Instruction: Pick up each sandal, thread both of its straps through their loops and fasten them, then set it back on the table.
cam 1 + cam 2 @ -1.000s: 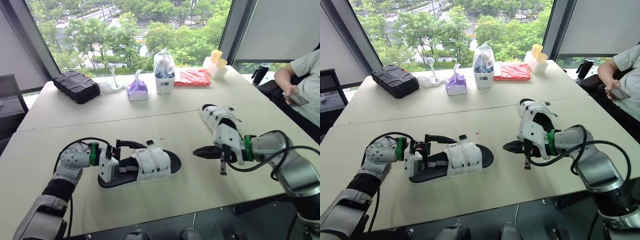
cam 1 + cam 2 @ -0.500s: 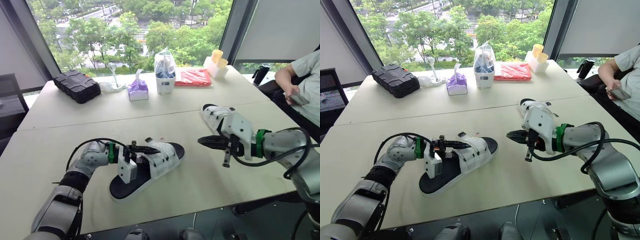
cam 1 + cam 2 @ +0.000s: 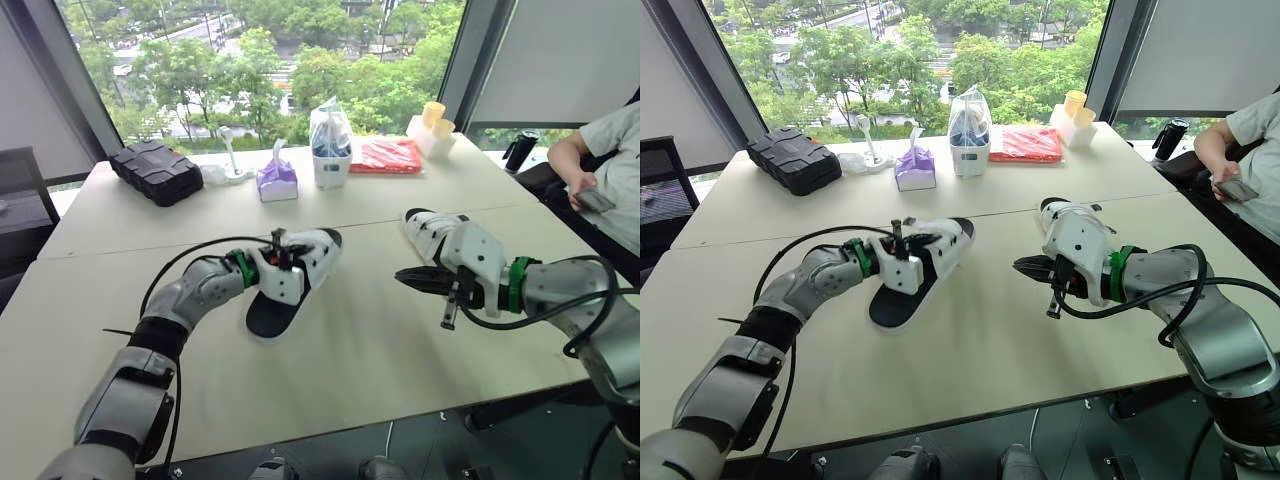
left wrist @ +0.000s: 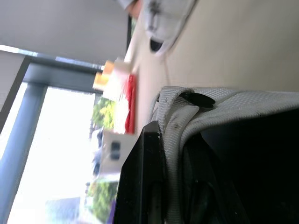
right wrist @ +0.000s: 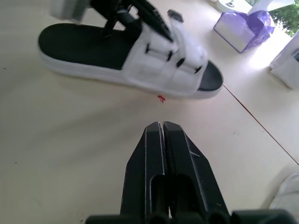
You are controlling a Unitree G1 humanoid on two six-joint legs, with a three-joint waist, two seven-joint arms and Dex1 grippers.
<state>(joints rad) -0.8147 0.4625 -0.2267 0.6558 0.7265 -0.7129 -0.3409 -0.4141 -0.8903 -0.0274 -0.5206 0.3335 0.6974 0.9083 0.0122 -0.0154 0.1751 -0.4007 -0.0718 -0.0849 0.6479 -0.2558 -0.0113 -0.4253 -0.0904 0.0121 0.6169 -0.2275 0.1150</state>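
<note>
While the left gripper (image 3: pixel 285 250) pinches its white straps, the black-and-white sandal (image 3: pixel 268 315) lies on the table (image 3: pixel 350 372) right under those fingers | right gripper (image 3: pixel 402 279) is squeezed tight on nothing, well off to that sandal's side | second sandal (image 3: pixel 432 228) sits just behind the right gripper

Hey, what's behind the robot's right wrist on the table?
A white-strapped sandal lies on the table there. Its far end shows. Its near end is covered by the wrist of the right gripper.
</note>
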